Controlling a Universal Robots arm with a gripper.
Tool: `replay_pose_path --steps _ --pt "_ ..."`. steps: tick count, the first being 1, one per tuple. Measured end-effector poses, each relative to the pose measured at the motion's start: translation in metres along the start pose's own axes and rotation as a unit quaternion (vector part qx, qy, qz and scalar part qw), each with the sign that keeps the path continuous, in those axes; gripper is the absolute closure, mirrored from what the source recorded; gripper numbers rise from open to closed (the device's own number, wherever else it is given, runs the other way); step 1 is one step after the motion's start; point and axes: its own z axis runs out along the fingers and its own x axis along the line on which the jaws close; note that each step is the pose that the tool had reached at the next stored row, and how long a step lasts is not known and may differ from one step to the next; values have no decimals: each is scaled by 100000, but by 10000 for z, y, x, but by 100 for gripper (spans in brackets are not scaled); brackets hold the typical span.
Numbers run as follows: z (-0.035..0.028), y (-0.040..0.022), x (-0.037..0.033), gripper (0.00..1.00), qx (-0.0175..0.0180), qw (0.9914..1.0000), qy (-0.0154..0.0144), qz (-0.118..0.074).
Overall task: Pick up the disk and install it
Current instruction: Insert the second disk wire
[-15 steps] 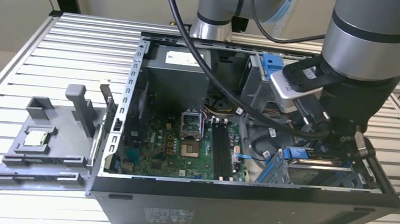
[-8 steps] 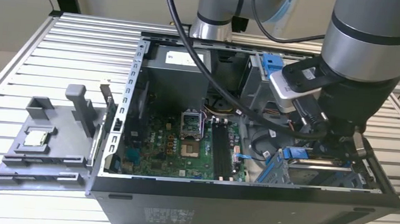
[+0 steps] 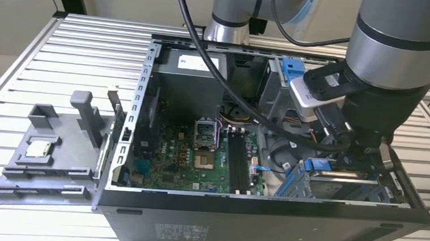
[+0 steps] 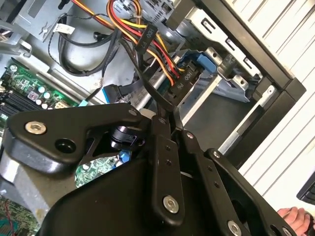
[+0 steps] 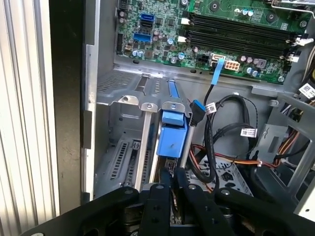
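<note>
In the first wrist view the pincer (image 5: pixel 172 179) sits closest to the camera. Its two black fingers are drawn together until they all but meet, and nothing can be made out between them. The second wrist view shows the pincer (image 4: pixel 165 120) the same way, tips pressed side by side in front of a bundle of coloured cables (image 4: pixel 147 34). Directly ahead of the tips, just beyond them and on their own line, is the disk (image 5: pixel 172 137). It stands on edge in a slot of the grey metal cage (image 5: pixel 123 128), its blue carrier end facing the pincer. Whether the tips touch it cannot be told. Its long axis seems to run straight on from the fingers, deeper into the cage, so any travel would likely be along that line and not across it. Past the cage lies the green motherboard (image 5: pixel 236 24). In the exterior view the disk (image 3: pixel 320 165) shows at the lower right of the frame, under the arm's wrist, inside the open computer case (image 3: pixel 268 226). Farther off, at the left of the frame, a grey tray (image 3: pixel 52 169) rests on the slatted surface (image 3: pixel 68 48).
</note>
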Motion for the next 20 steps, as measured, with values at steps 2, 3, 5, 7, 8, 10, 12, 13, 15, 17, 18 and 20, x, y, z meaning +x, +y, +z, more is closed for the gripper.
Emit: replay_pose_path --steps 2,3,5,7,8,10,12,13,15,17,18,20 --pt "1 -1 2 100 -4 100000 32 102" --pt "2 -1 2 100 -3 100000 58 182" --pt "5 0 3 100 -11 99997 204 690" --pt "8 0 3 100 -24 99989 407 1393" --pt "8 -1 3 100 -32 99983 520 1751" --pt "9 1 3 100 -42 99970 700 2355" --pt "10 1 3 100 -46 99964 773 2574" --pt "11 1 3 100 -48 99962 788 2634" --pt "11 1 3 100 -47 99960 805 2693" --pt "11 0 -3 100 -50 99960 819 2724" --pt "11 0 -6 100 -50 99959 829 2755" --pt "11 -1 -16 100 -51 99955 859 2858"
